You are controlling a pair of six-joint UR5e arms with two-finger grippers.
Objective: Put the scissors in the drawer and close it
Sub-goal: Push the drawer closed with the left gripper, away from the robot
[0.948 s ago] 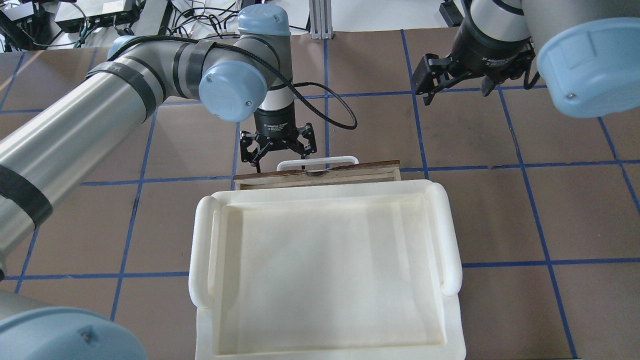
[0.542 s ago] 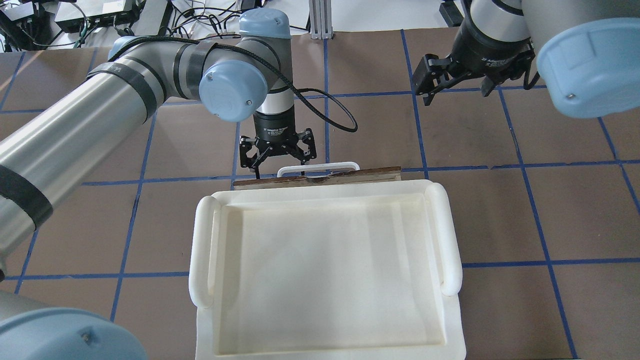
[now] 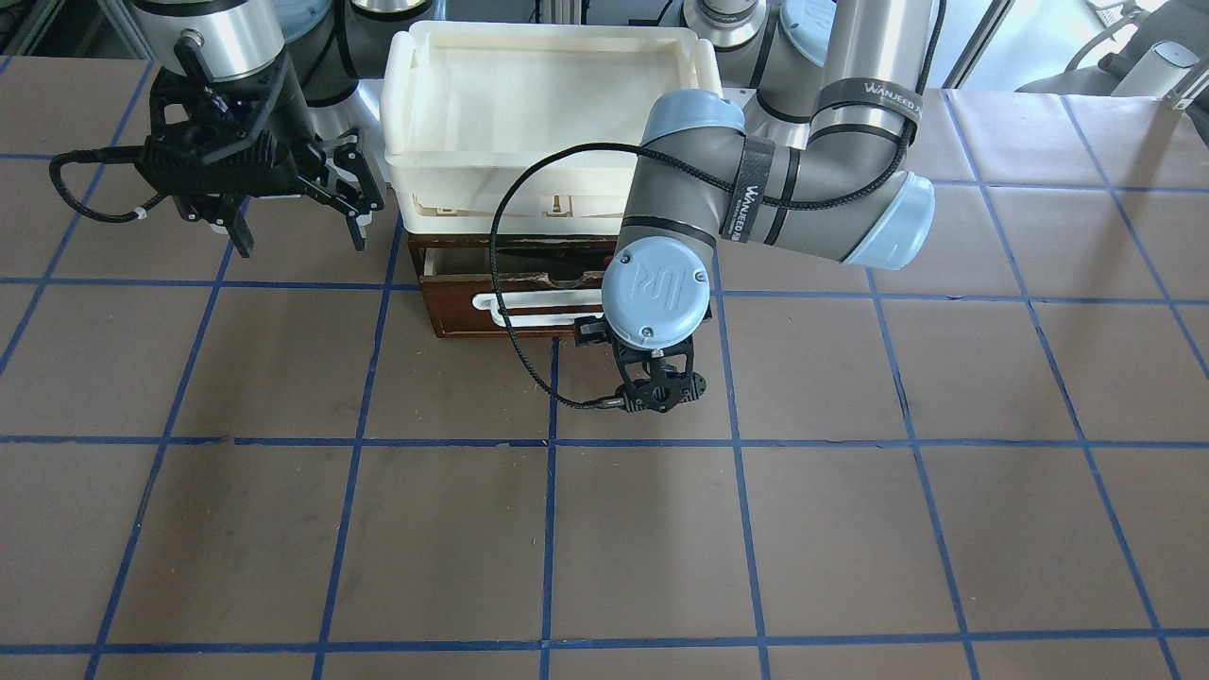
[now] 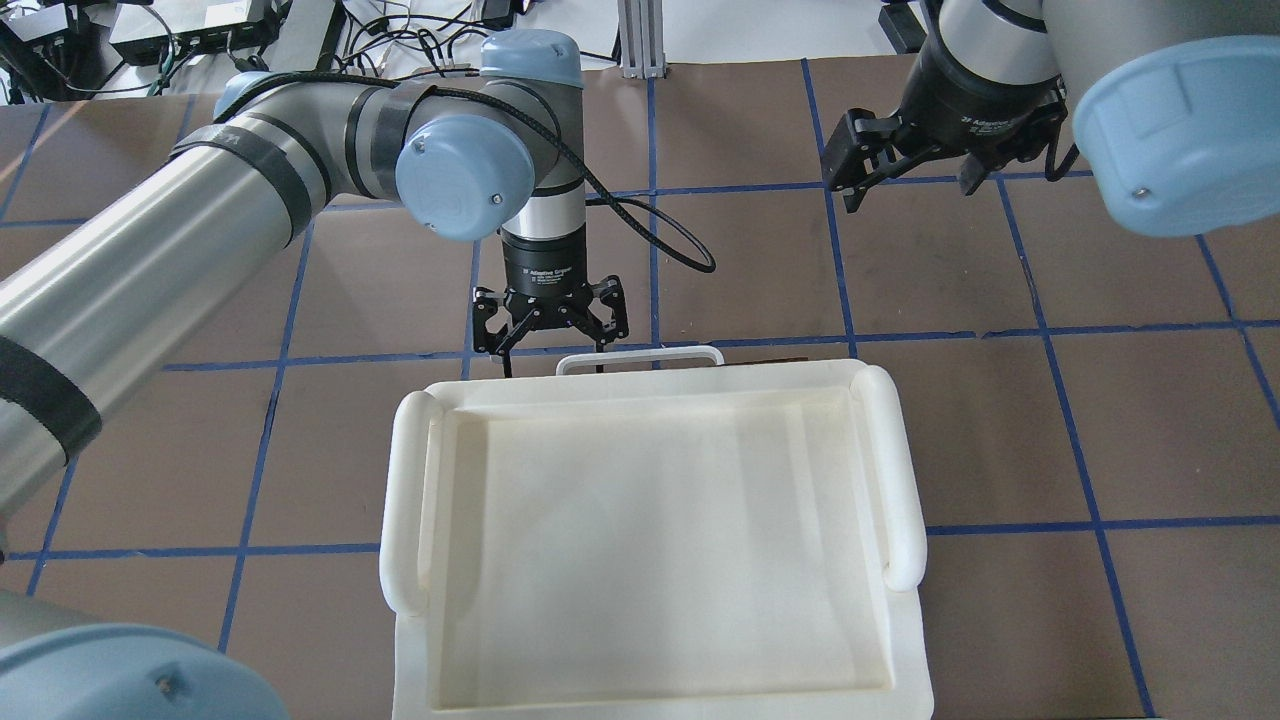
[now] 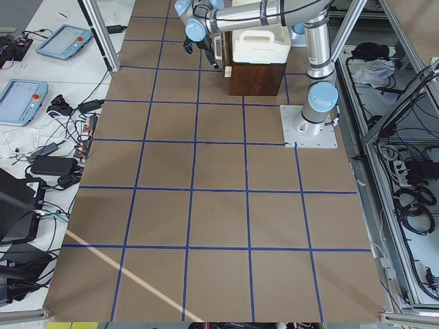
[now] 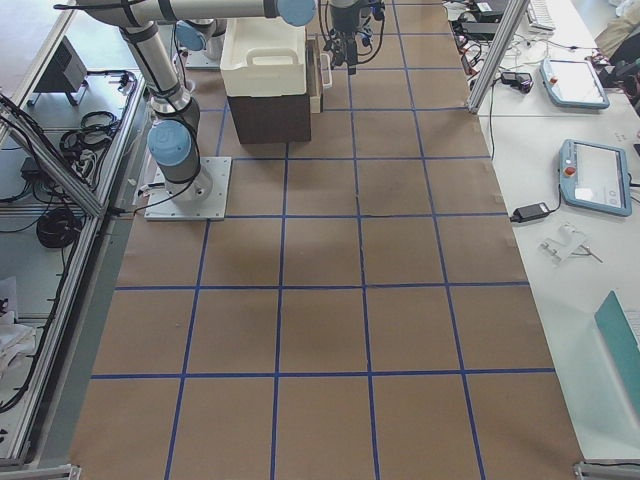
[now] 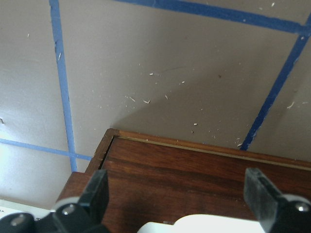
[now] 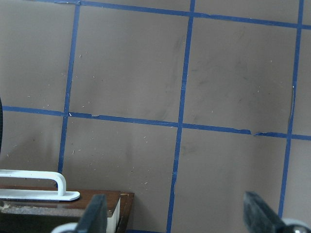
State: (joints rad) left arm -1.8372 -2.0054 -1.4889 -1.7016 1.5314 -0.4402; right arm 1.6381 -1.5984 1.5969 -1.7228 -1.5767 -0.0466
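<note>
The dark reddish-brown drawer (image 3: 453,302) is slid nearly all the way into its cabinet under the tray. In the overhead view only its white loop handle (image 4: 640,356) shows. The scissors cannot be made out; only a narrow dark slit shows at the drawer's top in the front-facing view. My left gripper (image 4: 553,345) is open and empty and points down at the drawer's front by the handle's left end. It also shows in the front-facing view (image 3: 656,392) and in its wrist view (image 7: 177,194). My right gripper (image 4: 908,185) is open and empty, high over the table at the far right.
A cream-white plastic tray (image 4: 905,480) sits on top of the brown cabinet (image 6: 270,115) and covers the drawer. The table is brown with a blue tape grid. The left arm's black cable (image 3: 515,331) hangs in front of the drawer.
The drawer has slid in under the tray; its pale inside strip no longer shows. My left gripper has moved towards the tray with the drawer's front. The right gripper has hardly moved.
</note>
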